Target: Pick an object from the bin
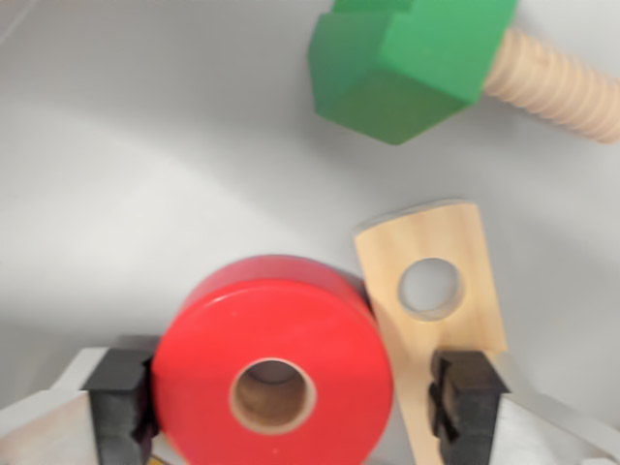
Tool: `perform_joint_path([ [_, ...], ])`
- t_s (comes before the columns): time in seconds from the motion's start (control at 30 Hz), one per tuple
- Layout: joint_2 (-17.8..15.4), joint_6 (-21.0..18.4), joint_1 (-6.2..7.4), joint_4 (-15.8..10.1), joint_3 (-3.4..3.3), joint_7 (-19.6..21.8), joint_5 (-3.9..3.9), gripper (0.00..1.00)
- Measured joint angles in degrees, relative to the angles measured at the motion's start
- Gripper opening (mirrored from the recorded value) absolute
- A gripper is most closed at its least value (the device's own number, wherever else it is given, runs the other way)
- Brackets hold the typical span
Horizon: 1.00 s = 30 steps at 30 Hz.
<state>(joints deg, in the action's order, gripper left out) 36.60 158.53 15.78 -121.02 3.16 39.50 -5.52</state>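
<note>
Bin: we look straight down onto the pale grey floor of the bin (pixel 165 165), with three toys lying on it.

Red wheel: a thick red wheel (pixel 274 339) with a wooden hole through its middle lies flat at the bottom of the wrist view, between the two black pads.

Wooden strip: a flat wooden strip (pixel 434 254) with a round hole lies just beside the wheel on the wrist view's right, and it seems to touch the wheel's rim.

Green bolt: a green-headed bolt (pixel 407 58) with a threaded wooden shaft lies well apart, at the top of the wrist view.

Gripper: the gripper (pixel 291 392) is down low over the wheel.

Jaws: they stand spread to either side of the wheel. The left pad (pixel 124 402) looks pressed against the rim, while the right pad (pixel 467 392) sits over the lower end of the wooden strip with a sliver of strip between it and the wheel. We judge them released, not yet clenched, though the blur at the bottom edge leaves us unsure of the left contact.

Done so far: we judge the reach and the descent finished, with the wheel chosen and bracketed.

Left to do: closing on the wheel, then lifting it clear of the bin.

Risk: the right pad may catch the strip and pinch it against the wheel.
</note>
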Motion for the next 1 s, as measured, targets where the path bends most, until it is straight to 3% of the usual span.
perform_joint_path([
  [1.0, -1.29, -0.76, -0.03, -0.46, 0.03, -0.07, 0.01, 0.00],
])
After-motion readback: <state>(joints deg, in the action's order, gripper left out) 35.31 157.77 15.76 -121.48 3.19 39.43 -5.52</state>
